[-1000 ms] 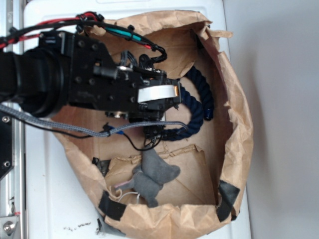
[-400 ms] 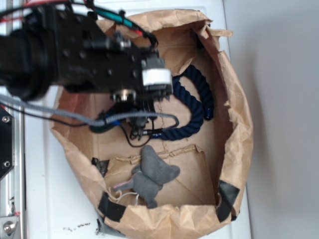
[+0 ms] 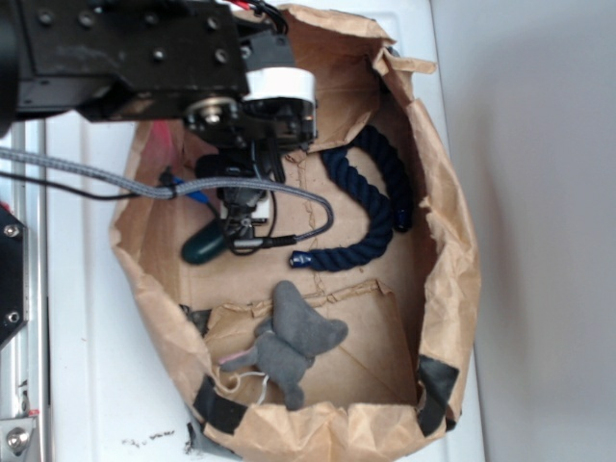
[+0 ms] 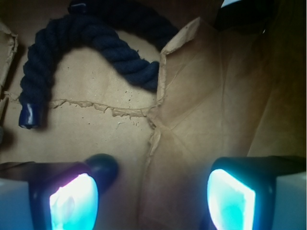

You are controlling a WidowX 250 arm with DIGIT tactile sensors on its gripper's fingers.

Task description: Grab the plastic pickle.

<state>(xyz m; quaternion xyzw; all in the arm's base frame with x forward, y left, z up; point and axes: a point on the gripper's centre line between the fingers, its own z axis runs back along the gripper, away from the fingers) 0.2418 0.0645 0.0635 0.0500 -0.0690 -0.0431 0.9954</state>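
Pincer (image 4: pixel 151 199) agape beside plastic pickle (image 3: pixel 205 246)

You will find no readable text here. No label, brand, number or sign shows in either view.

A lab-like setup: torn paper bag (image 3: pixel 452 279) on a white tabletop (image 3: pixel 87 385).

The gripper (image 4: pixel 151 196) is pointed downward, its two fingers (image 4: pixel 72 201) spread wide apart with nothing held between.
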